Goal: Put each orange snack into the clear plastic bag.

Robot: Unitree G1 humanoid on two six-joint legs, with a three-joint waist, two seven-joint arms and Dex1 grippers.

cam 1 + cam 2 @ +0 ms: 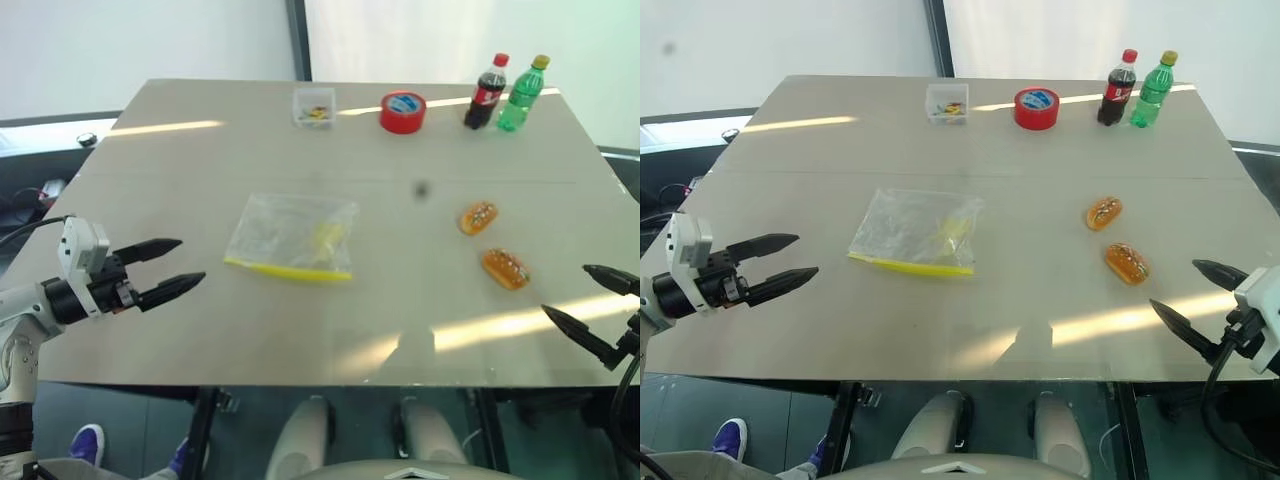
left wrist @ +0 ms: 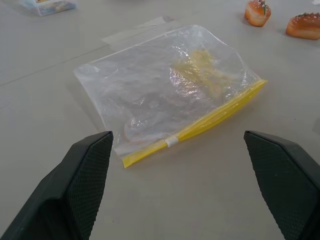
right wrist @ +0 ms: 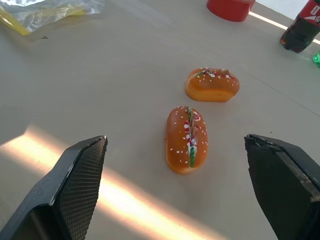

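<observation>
Orange snacks, nearer (image 1: 505, 268) and farther (image 1: 478, 218), lie side by side at four o'clock on the tabletop (image 1: 200, 170). The clear plastic bag (image 1: 292, 236) lies flat at centre, yellow zip edge toward the robot. Left gripper (image 1: 172, 268) faces the bag and right gripper (image 1: 592, 298) faces the snacks, both spread wide and empty, apparently staged for approach.

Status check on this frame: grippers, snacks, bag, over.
Left gripper and right gripper open, empty. Both orange snacks on table, outside clear plastic bag. Nothing between.
</observation>
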